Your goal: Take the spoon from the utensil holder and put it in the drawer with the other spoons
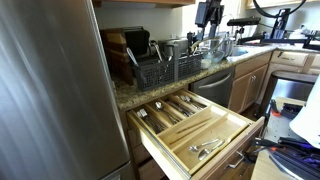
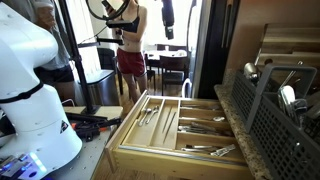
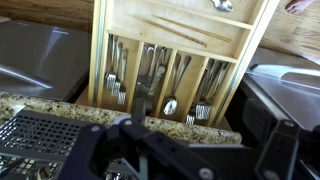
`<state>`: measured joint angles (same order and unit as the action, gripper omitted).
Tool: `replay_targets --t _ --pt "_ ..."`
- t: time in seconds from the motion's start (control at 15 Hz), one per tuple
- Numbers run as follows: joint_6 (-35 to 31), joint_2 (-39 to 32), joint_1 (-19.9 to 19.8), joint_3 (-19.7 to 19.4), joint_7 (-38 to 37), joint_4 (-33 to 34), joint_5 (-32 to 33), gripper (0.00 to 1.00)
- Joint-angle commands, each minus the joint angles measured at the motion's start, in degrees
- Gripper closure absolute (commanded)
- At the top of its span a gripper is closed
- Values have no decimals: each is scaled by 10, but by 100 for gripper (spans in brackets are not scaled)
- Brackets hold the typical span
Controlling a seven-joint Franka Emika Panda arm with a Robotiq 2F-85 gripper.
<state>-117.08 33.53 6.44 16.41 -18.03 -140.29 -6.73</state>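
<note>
Spoon (image 2: pixel 288 96) is resting in the utensil holder (image 2: pixel 275 125), its silvery rounded end showing above the rim among darker utensils. Gripper (image 3: pixel 190 160) is hanging over the counter edge with its dark jaws spread wide, grasping nothing. At the lower left of the wrist view, the holder is showing as a black rectangular basket with grid openwork walls, standing on a speckled granite counter (image 3: pixel 60 103). Beyond the counter, the drawer (image 3: pixel 98 50) is standing open: pale wood, with long straight dividers forming narrow compartments. The other spoons (image 3: pixel 172 95) are lying lengthwise in a middle compartment; forks (image 3: pixel 116 85) are filling a compartment to one side.
</note>
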Motion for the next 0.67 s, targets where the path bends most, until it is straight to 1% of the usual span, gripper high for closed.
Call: replay_targets --t 0.0,0.6 --pt "-15 -26 -4 1 -15 20 26 0" --pt "-23 -104 -9 -14 -3 84 63 0"
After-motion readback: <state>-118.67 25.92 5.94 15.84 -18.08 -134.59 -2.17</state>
